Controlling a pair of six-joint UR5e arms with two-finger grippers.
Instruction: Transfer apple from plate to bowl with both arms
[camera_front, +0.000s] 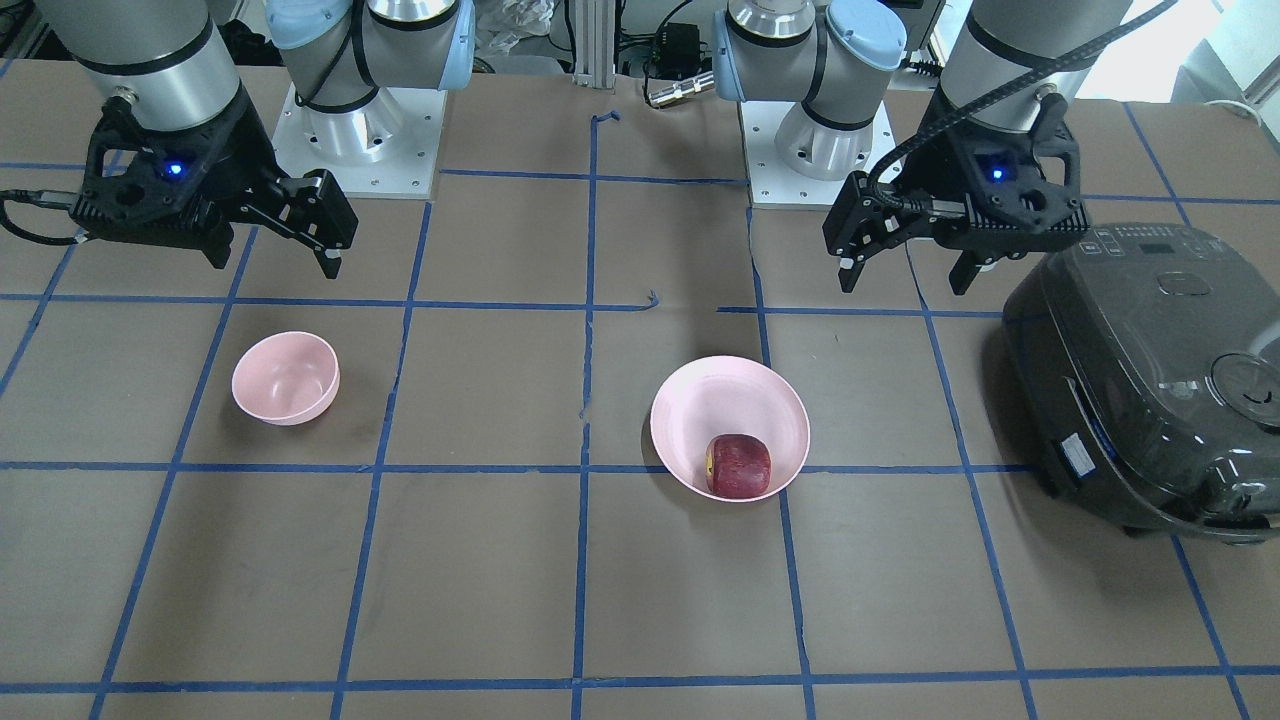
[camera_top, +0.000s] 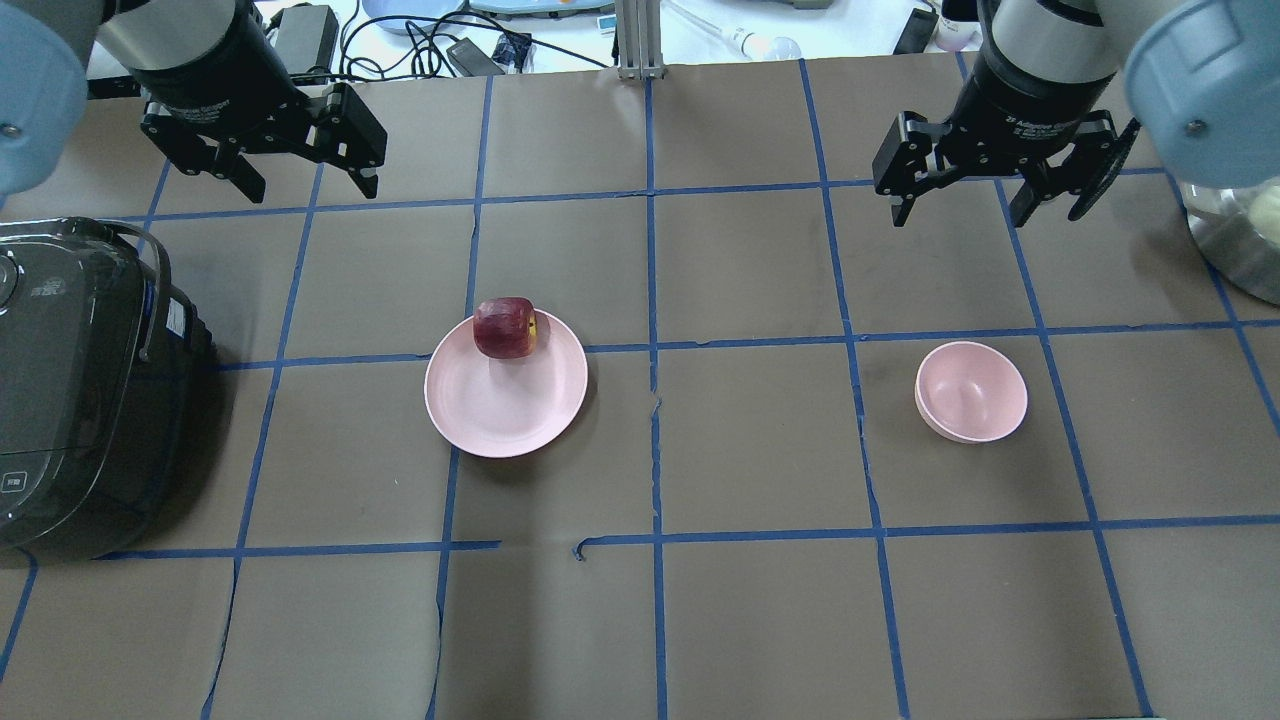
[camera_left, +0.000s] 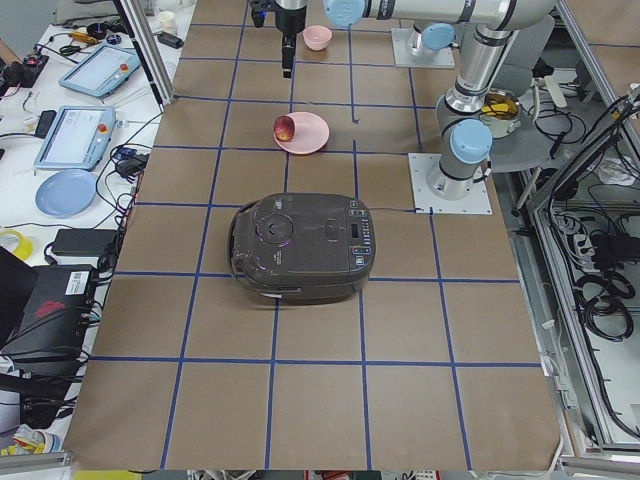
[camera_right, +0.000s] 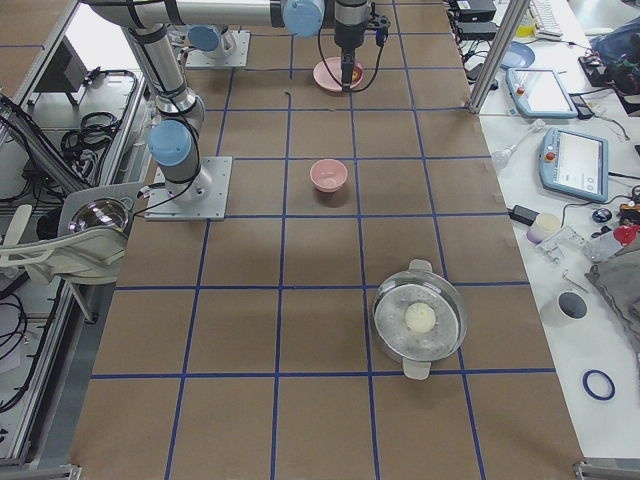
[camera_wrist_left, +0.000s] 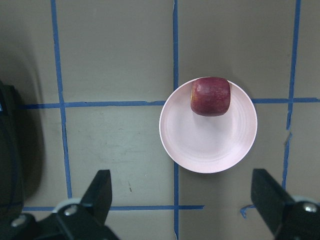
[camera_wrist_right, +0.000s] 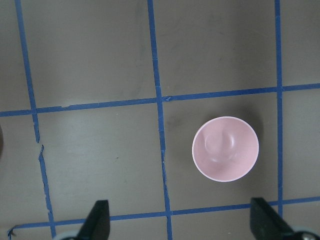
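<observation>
The dark red apple (camera_front: 740, 465) lies on the far rim side of the pale pink plate (camera_front: 720, 400), as the overhead view shows (camera_top: 505, 327) with the plate (camera_top: 500, 405) under it. My left gripper (camera_top: 312, 188) hangs open and empty above the table behind the plate; its wrist view looks down on the apple (camera_wrist_left: 210, 96) and plate (camera_wrist_left: 210, 147). The small pink bowl (camera_top: 970, 392) stands empty to the right. My right gripper (camera_top: 962, 212) is open and empty above the table behind the bowl (camera_wrist_right: 225, 148).
A black rice cooker (camera_top: 80, 380) sits at the table's left end, close to the left arm. A metal pot (camera_right: 420, 320) with a glass lid stands at the right end. Blue tape lines grid the brown table between plate and bowl.
</observation>
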